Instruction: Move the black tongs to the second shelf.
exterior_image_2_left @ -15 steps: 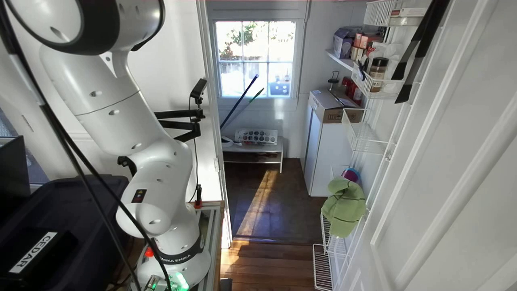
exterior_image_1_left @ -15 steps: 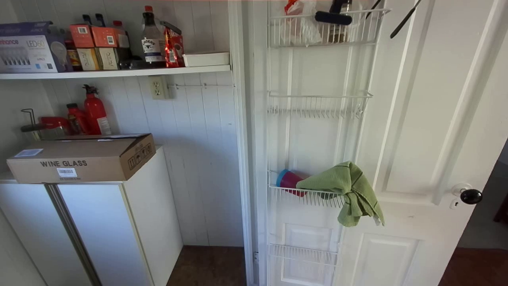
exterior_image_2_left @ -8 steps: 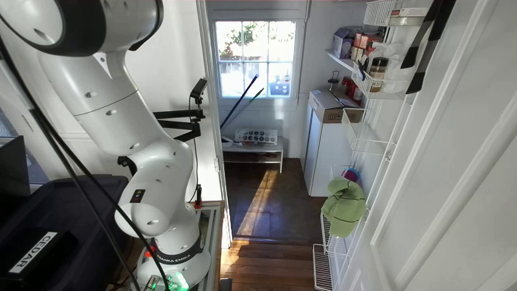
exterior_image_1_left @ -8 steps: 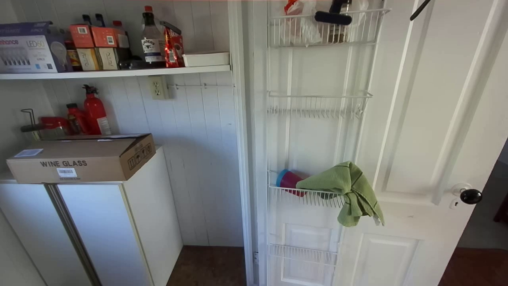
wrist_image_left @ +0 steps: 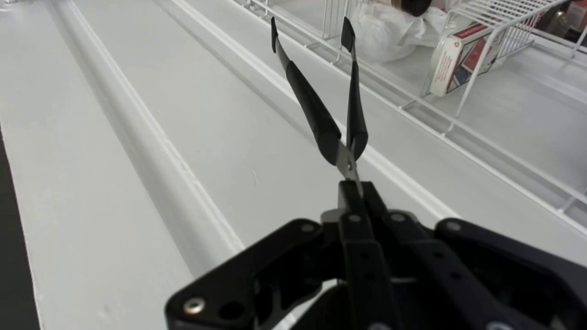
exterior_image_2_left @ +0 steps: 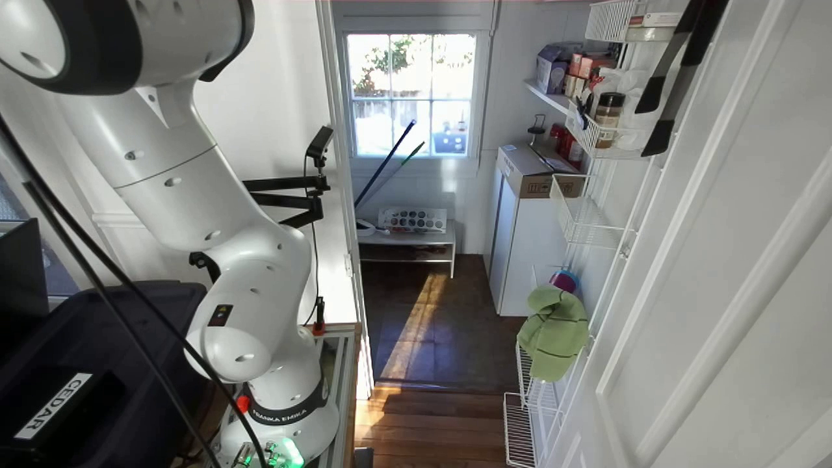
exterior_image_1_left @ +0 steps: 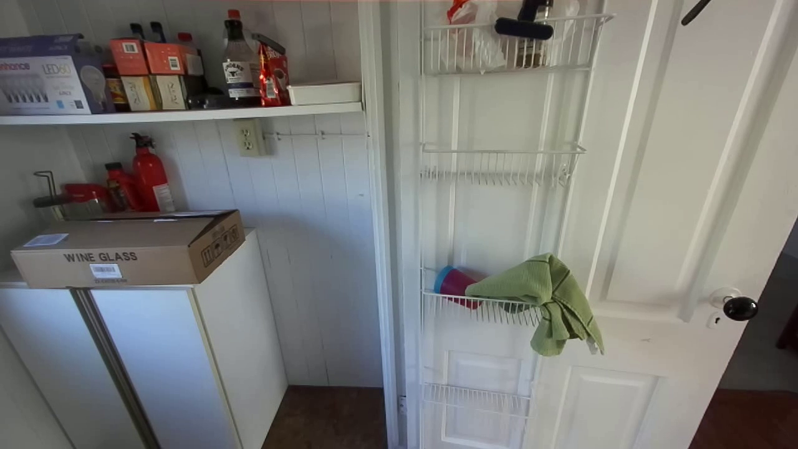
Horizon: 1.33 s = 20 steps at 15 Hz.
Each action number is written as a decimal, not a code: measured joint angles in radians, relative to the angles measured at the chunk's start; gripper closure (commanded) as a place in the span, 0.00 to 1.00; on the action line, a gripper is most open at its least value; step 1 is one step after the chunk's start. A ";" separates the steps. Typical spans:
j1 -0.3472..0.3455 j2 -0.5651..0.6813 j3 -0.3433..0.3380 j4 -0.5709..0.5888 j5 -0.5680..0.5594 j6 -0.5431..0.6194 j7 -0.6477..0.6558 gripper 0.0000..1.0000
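Note:
In the wrist view my gripper (wrist_image_left: 361,195) is shut on the joined end of the black tongs (wrist_image_left: 312,105). The two tong arms spread away from the fingertips, apart from the white door behind. In an exterior view the tongs (exterior_image_2_left: 701,39) hang tips down beside the rack, level with the jar basket; in an exterior view only one tip of the tongs (exterior_image_1_left: 695,12) shows. My gripper is outside both exterior views. The second shelf (exterior_image_1_left: 502,167), the shallow white wire basket (exterior_image_2_left: 585,221), sits below the jar basket and holds nothing visible. One more tier shows above the jar basket.
The jar basket (exterior_image_1_left: 514,53) holds a plastic bag (exterior_image_1_left: 477,43), a jar (exterior_image_2_left: 609,120) and a short black object (exterior_image_1_left: 523,28). The upper tier holds a box (wrist_image_left: 463,59). A green towel (exterior_image_1_left: 542,293) and cup (exterior_image_1_left: 454,284) lie lower. The door (exterior_image_1_left: 667,206) stands close.
In an exterior view the tong tips have moved right and up, one leaving the picture. In an exterior view the upper arm has shifted left; the tongs rose. The gripper stays shut.

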 measured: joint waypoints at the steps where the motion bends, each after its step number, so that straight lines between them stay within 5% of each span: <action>1: 0.000 -0.001 -0.004 -0.009 0.000 -0.013 -0.005 0.99; 13: -0.002 -0.042 0.033 -0.260 0.001 -0.016 -0.097 0.99; 20: -0.005 -0.090 0.094 -0.439 -0.001 0.160 -0.118 0.99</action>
